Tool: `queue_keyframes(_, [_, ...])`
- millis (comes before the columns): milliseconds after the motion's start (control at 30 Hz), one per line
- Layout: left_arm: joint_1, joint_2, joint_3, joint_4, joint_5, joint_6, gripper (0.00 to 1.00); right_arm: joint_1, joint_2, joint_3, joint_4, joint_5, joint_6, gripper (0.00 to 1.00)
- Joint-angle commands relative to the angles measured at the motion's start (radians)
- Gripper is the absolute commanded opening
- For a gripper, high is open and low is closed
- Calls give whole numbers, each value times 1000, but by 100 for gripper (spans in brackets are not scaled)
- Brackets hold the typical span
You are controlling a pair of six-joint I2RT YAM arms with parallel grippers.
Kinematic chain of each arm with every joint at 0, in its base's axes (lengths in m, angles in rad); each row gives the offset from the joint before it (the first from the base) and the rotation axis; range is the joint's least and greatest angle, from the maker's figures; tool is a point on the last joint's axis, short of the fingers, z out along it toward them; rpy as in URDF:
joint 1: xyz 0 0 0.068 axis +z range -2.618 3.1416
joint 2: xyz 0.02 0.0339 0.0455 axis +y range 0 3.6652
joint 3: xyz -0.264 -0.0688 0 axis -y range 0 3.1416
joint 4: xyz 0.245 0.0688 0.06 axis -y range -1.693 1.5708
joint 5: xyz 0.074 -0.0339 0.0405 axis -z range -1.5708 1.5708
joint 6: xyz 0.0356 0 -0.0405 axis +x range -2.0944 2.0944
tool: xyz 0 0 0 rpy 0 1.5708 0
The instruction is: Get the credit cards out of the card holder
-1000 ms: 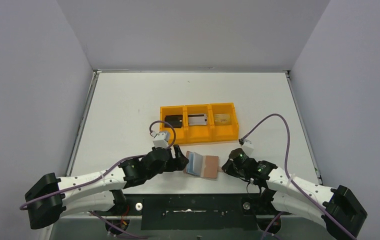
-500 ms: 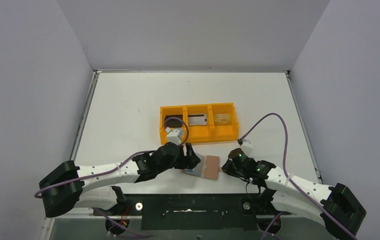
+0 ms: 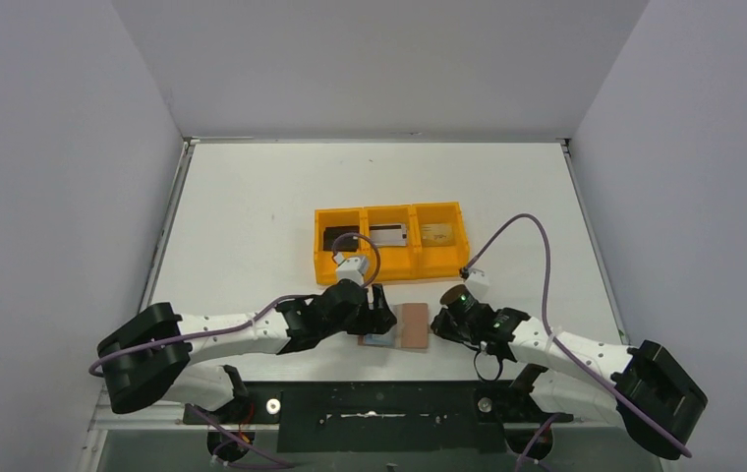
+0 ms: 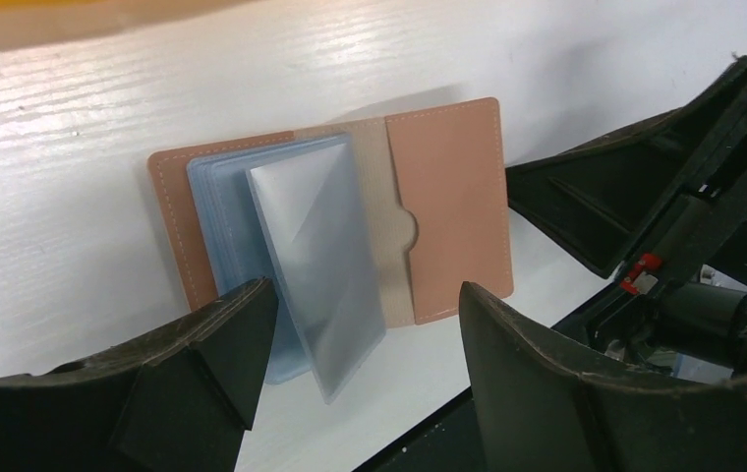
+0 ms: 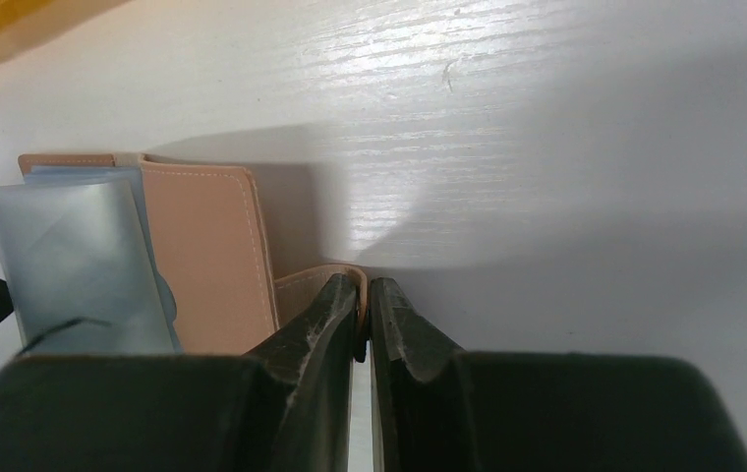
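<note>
The card holder (image 3: pixel 411 327) is seen lying open on the white table (image 3: pixel 252 197), close to the near edge, just in front of the orange tray (image 3: pixel 389 271) and between the two grippers. It is made of light brown leather, and pale stitching is run along its edges. On the right-hand panel a flat pocket is formed, with a rounded thumb notch cut into its inner edge and a strip of greyish lining shown beside it. From the fold, a small stack of grey-blue translucent sleeves (image 4: pixel 316 236) is fanned out over the left-hand panel, with the uppermost sleeve lifted at a slant above the others. A little brown tab (image 5: pixel 313 283) is carried on the right-hand edge. This tab is pinched by the right gripper (image 5: pixel 363 295), whose fingers are pressed together on it low over the table. The left gripper (image 4: pixel 368 300) is held with its fingers spread wide, one on either side of the near edge of the sleeves; whether they are touched by it cannot be told. The credit cards (image 3: pixel 388 234) are found in the tray, one to a compartment: a black card (image 3: pixel 342 239) on the left, a silvery grey card (image 3: pixel 390 235) in the middle and a gold-tan card (image 3: pixel 436 233) on the right.
</note>
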Motion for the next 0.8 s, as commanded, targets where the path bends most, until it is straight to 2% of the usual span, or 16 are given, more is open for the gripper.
queue_keyframes(0, [2,33,57,-18,0,-20,67,-7,28,18,-14,39,-25,2])
queue_keyframes(233, [1,83,74,-66,-3,-34,68,-6,36,32,-34,61,-29,2])
queue_keyframes(633, [1,136,64,178,179,-22,66,-6,70,47,-21,48,-35,2])
queue_keyframes(767, [1,133,63,217,195,-23,65,-6,88,53,-10,37,-39,2])
